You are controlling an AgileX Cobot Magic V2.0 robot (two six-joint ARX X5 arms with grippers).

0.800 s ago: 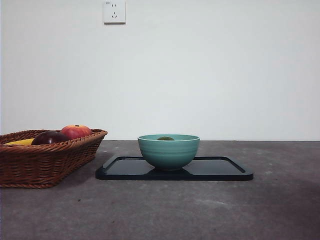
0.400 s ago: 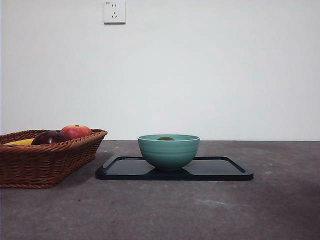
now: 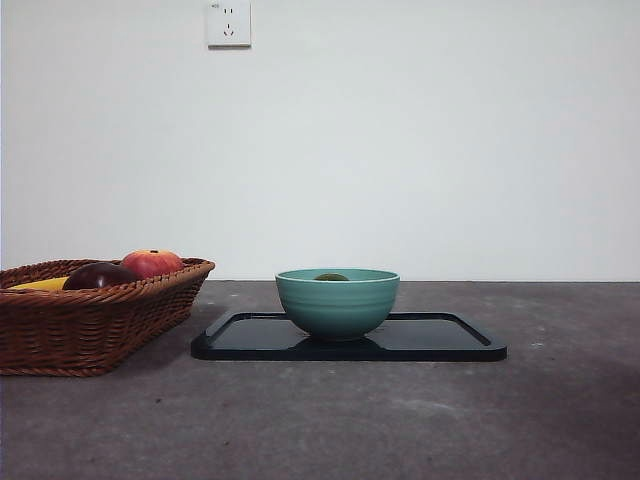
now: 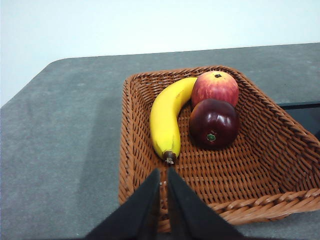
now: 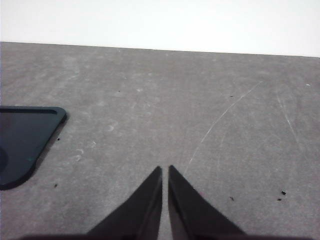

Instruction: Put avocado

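A grey, scuffed tabletop (image 3: 420,420) runs back to a plain white wall (image 3: 420,150) bearing a white socket (image 3: 228,23); the avocado (image 3: 331,277) lies inside a teal bowl (image 3: 337,303), only its top showing above the rim, and the bowl stands on a black tray (image 3: 450,340) mid-table. Toward the left edge, a wicker basket (image 4: 270,150) holds a banana (image 4: 166,115), a red apple (image 4: 215,87) and a dark maroon fruit (image 4: 213,123). The left gripper (image 4: 163,175) hangs above the basket's near rim and the right gripper (image 5: 165,172) over bare table just beside the tray's corner, both with jaws pressed together and empty.

Plain white wall (image 3: 420,150), white power socket (image 3: 228,23) high up, grey scuffed tabletop (image 3: 400,420), even light
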